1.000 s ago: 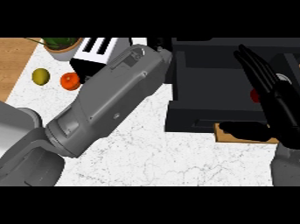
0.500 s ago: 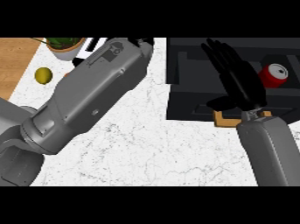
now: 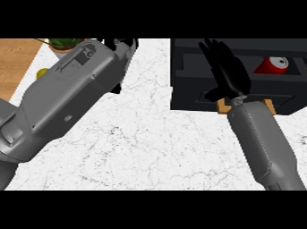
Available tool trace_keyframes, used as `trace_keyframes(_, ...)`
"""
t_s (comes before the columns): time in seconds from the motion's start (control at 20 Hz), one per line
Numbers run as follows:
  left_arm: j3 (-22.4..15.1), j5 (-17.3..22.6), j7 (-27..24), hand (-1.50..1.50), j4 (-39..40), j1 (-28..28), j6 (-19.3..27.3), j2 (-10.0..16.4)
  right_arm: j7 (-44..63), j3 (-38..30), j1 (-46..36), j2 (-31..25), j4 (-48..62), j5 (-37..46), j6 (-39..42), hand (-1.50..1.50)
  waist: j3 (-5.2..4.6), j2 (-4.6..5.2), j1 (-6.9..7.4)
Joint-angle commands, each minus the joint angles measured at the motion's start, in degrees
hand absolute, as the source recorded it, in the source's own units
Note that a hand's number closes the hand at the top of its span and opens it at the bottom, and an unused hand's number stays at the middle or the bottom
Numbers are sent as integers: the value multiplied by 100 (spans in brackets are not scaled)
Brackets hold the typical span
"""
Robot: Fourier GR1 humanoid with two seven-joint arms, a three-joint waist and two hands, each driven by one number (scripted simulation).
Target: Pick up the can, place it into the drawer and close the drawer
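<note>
Red can (image 3: 272, 65) sits inside the open black drawer (image 3: 194, 96), at three o'clock from our right hand (image 3: 225, 74), fingers straight, holding nothing. Left hand (image 3: 124, 44): we cannot tell. Risk, we judge: off-centre push skews drawer, jamming it.

a white marbled bench (image 3: 149, 143) met a wooden strip (image 3: 7, 62) at the left. a yellow-green fruit (image 3: 40, 71) sat near that edge, a leafy green thing (image 3: 63, 43) beyond it.
</note>
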Motion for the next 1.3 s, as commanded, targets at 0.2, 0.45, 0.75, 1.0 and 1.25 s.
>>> trace_keyframes(0.2,-62,-224,260,-150,-769,435,26,352,-145,-434,-652,-61,1874,238,-1308,-150,50,90,94)
trace_keyframes(0.45,105,-243,591,-150,-798,298,-67,642,-292,-633,-1037,-30,2503,244,-2008,-150,54,125,64)
trace_keyframes(0.75,47,-397,696,-150,-1332,485,250,637,-329,-887,-1594,-313,3353,329,-2397,-150,56,141,181)
trace_keyframes(1.0,111,-469,779,-150,-1359,573,-6,863,-99,-1046,-2466,-413,3746,350,-2418,-150,53,172,193)
trace_keyframes(1.25,117,-513,869,-150,-1674,753,28,995,6,-1096,-2657,-558,4128,448,-2624,-150,52,216,349)
